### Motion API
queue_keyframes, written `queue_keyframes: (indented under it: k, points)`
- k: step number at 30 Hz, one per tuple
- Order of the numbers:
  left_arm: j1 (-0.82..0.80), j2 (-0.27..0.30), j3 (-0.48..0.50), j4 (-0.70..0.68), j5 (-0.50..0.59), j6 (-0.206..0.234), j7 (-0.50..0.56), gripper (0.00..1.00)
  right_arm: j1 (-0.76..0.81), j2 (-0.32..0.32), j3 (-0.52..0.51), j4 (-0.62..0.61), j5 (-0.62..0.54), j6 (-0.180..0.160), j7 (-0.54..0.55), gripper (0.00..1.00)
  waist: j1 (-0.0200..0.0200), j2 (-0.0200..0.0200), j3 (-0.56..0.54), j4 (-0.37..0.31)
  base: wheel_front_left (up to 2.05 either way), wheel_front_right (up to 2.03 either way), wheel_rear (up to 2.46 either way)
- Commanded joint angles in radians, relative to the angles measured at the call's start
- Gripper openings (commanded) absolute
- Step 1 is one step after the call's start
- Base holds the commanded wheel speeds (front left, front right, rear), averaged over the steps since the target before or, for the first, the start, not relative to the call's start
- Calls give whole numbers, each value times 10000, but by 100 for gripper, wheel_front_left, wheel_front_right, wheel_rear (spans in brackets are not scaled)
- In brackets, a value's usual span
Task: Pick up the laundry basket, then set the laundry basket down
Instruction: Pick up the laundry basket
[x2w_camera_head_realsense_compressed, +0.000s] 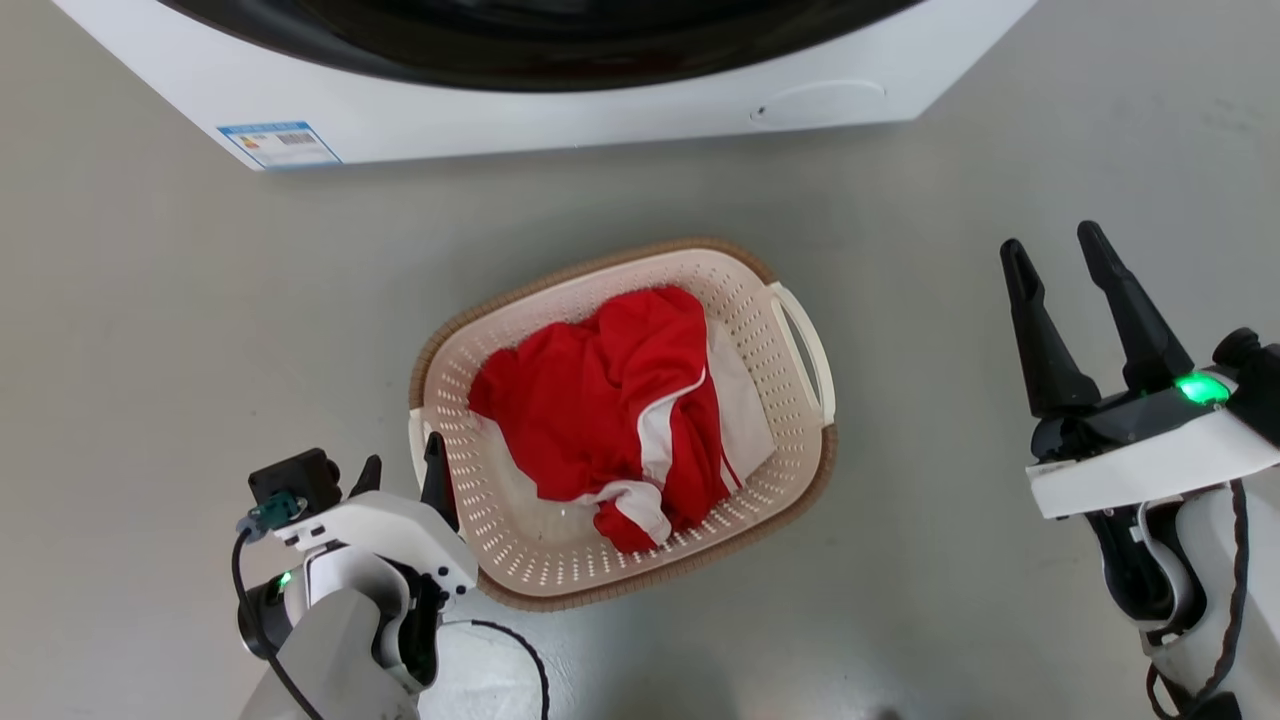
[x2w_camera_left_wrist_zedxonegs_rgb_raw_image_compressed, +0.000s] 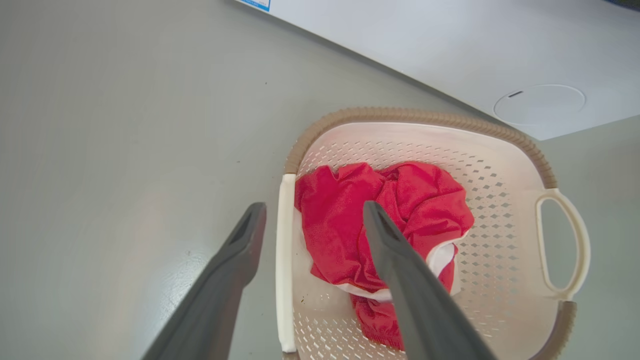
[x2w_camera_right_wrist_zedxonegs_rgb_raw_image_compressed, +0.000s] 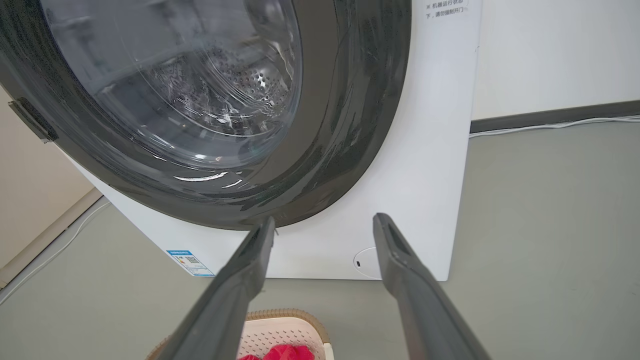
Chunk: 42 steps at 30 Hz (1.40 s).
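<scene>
Left wrist view, lower centre: open left gripper (x2w_camera_left_wrist_zedxonegs_rgb_raw_image_compressed: 315, 207) flanking near handle (x2w_camera_left_wrist_zedxonegs_rgb_raw_image_compressed: 285, 260) of the laundry basket (x2w_camera_left_wrist_zedxonegs_rgb_raw_image_compressed: 500, 200) (red garment (x2w_camera_left_wrist_zedxonegs_rgb_raw_image_compressed: 350, 215) inside). Lower squarely, close on it; bring the equally open right gripper (x2w_camera_head_realsense_compressed: 1060, 260) across.

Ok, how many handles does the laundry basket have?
2: one handle on the laundry basket's right side, the other on its left side, by the open left gripper.

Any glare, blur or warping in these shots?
Head view: even light, faint sheen on the floor. Left wrist view: the washer edge looks slightly bowed by the wide lens. Right wrist view: bright reflections on the door glass.
</scene>
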<state>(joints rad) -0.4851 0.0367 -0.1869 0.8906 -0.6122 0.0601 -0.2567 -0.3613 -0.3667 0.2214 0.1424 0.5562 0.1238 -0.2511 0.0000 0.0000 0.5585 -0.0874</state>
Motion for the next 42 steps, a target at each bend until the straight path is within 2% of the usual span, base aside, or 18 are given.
queue_keyframes:
  k: [1, 9, 16, 29, 30, 31, 33, 34, 35, 36, 38, 39, 40, 42]
  points:
    - [-235, 135, 164, 149, -171, -77, -51, 100, 7, -210, 140, -251, 101, 69, -107, 100, 0, 0, 264, -120, 0, 0, 0]
    - [-1160, 135, -316, 1487, -900, 26, -51, 100, -181, -345, 81, -374, 179, 69, -107, 100, 0, 0, 1045, -243, 0, 0, 0]
    - [-1796, 135, -539, 2291, -1477, 333, -51, 100, -398, -401, 110, -490, 218, 69, -107, 100, 0, 0, 1615, -304, 0, 0, 0]
    - [-2372, 135, -1417, 3297, -2468, 220, -51, 100, -557, -476, 172, -522, 264, 69, -107, 100, 0, 0, 2167, -312, 0, 0, 0]
    - [-2405, 135, -1481, 3348, -2512, 232, -51, 92, -566, -469, 187, -518, 264, 69, -107, 100, 0, 0, 2174, -319, 0, 0, 0]
    - [-2405, 135, -1481, 3348, -2512, 232, -51, 92, -566, -469, 187, -518, 264, 69, -107, 100, 0, 0, 2174, -319, 0, 0, 0]
    - [-2463, 135, -1595, 3414, -2551, 274, -51, 78, -577, -466, 214, -519, 265, 69, -107, 100, 0, 0, 2184, -327, 0, 0, 0]
    - [-2484, 135, -1639, 3437, -2583, 275, -51, 71, -577, -467, 226, -522, 265, 69, -107, 100, 0, 0, 2194, -330, 0, 0, 0]
    - [-2504, 135, -1685, 3461, -2608, 276, -51, 56, -575, -471, 238, -522, 264, 69, -107, 100, 0, 0, 2204, -335, 0, 0, 0]
    - [-2526, 135, -1729, 3482, -2627, 282, -51, 46, -573, -481, 245, -519, 271, 69, -107, 100, 0, 0, 2217, -341, 0, 0, 0]
    - [-2573, 135, -1807, 3527, -2660, 306, -51, 38, -581, -504, 253, -502, 300, 69, -107, 100, 0, 0, 2245, -355, 0, 0, 0]
    - [-2598, 135, -1836, 3548, -2667, 325, -51, 29, -587, -510, 256, -498, 312, 69, -107, 100, 0, 0, 2260, -366, 0, 0, 0]
    - [-2622, 135, -1871, 3571, -2664, 343, -51, 0, -596, -514, 261, -496, 320, 69, -107, 100, 0, 0, 2275, -378, 0, 0, 0]
    - [-2653, 135, -1944, 3631, -2670, 344, -51, 0, -609, -512, 271, -483, 334, 69, -107, 100, 0, 0, 2294, -406, 0, 0, 0]
